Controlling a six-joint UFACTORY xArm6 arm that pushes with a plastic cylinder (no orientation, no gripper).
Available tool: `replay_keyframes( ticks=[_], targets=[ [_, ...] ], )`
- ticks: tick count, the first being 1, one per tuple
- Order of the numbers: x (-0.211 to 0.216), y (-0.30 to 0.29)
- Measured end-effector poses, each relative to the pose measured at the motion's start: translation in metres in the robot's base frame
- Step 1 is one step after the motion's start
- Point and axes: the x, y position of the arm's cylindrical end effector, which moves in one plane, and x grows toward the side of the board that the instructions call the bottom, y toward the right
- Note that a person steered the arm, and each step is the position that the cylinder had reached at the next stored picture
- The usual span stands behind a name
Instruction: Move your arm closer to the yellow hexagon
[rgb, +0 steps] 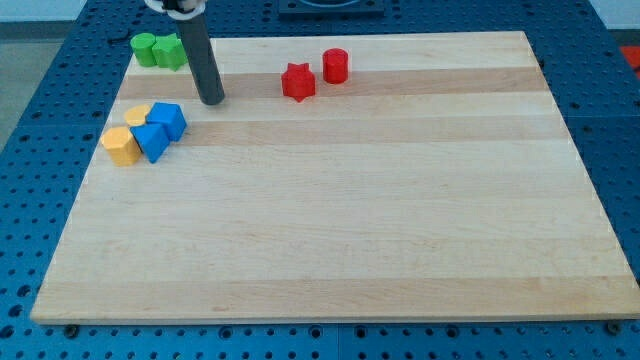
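My tip rests on the board at the upper left, at the lower end of the dark rod. The yellow hexagon sits at the left edge of the board, below and left of the tip, about a hand's width away. A blue block touches its right side, and a blue cube lies just above that, closest to the tip. A second yellow block sits behind the blue ones.
Two green blocks lie at the board's top left corner, left of the rod. A red star and a red cylinder sit to the right of the tip near the top edge.
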Motion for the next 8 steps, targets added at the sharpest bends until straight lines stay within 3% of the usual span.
replay_keyframes(
  ticks=[1,3,6,8],
  targets=[
    [0.023,0.004],
    [0.028,0.005],
    [0.119,0.027],
    [0.15,-0.097]
  ],
)
